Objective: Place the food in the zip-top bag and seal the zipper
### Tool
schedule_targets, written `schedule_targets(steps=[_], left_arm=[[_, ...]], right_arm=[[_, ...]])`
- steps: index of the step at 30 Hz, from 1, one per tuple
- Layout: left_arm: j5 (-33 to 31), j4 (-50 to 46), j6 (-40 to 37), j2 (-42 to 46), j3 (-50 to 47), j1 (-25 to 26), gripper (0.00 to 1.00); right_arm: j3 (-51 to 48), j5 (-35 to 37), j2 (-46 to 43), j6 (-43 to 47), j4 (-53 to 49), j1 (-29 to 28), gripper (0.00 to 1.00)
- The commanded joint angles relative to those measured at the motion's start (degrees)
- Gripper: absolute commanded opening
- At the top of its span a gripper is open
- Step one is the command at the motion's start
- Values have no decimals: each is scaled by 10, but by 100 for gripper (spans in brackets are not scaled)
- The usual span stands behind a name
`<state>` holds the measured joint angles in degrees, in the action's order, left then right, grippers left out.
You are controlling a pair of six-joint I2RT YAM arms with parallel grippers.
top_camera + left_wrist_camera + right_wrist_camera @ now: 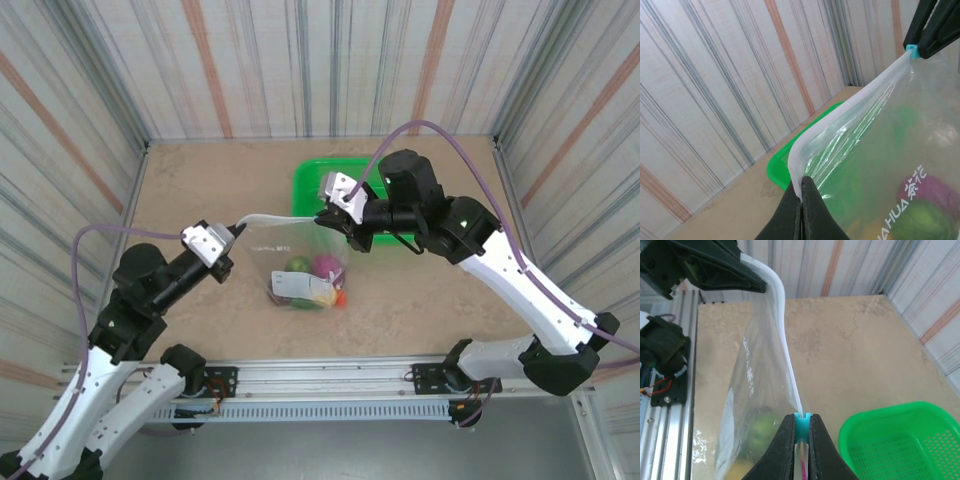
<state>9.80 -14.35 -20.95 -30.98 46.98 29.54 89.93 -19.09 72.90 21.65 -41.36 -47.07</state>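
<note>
Seen from above, the left tool [230,246] and right tool [325,216] each grip one end of the zipper [275,217]; the zip-top bag [298,250] hangs between them, the food [312,282] gathered at its bottom, near a green basket [308,180]. In the left wrist view, the left tool's jaws are clamped on the white strip; in the right wrist view, the right tool's jaws are pressed together on a blue slider [801,422].
</note>
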Motion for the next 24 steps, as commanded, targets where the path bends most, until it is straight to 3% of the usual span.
schedule_targets(steps=[1, 9, 12, 24], left_arm=[[-101, -7, 15, 4, -12, -34, 0], [-73, -12, 37, -9, 1, -35, 0], [-90, -5, 47, -14, -9, -37, 0], [-206, 23, 53, -15, -2, -66, 0]], right_arm=[[30, 100, -3, 17, -87, 8, 0], [56, 190, 33, 34, -138, -19, 0], [88, 210, 47, 46, -158, -37, 0], [-6, 140, -1, 16, -108, 33, 0]])
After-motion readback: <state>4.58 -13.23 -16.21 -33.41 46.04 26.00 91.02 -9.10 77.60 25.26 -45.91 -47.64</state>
